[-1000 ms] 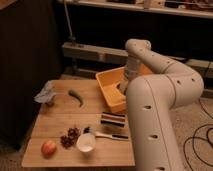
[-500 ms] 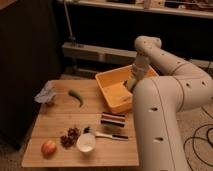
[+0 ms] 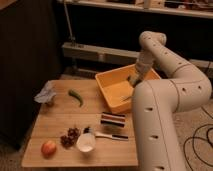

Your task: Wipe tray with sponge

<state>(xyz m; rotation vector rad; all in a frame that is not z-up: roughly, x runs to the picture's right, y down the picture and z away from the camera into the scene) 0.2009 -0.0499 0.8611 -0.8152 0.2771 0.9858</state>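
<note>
Yellow-orange plastic tray [image 3: 116,91] w/ flared walls, on wood table [image 3: 55,122], claw [image 3: 134,80] above it, grip can't tell

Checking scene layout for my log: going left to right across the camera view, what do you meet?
Apple, grapes, white cup, tray, then the gripper, above the tray toward its right side.

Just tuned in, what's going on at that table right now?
The robot's single arm reaches over the wooden table, and its pincer is up over the yellow tray, toward the tray's right side. The sponge cannot be made out and may be hidden under the pincer. A green pepper, a striped block, a white cup and a round fruit lie on the table outside the tray, away from the arm.
</note>
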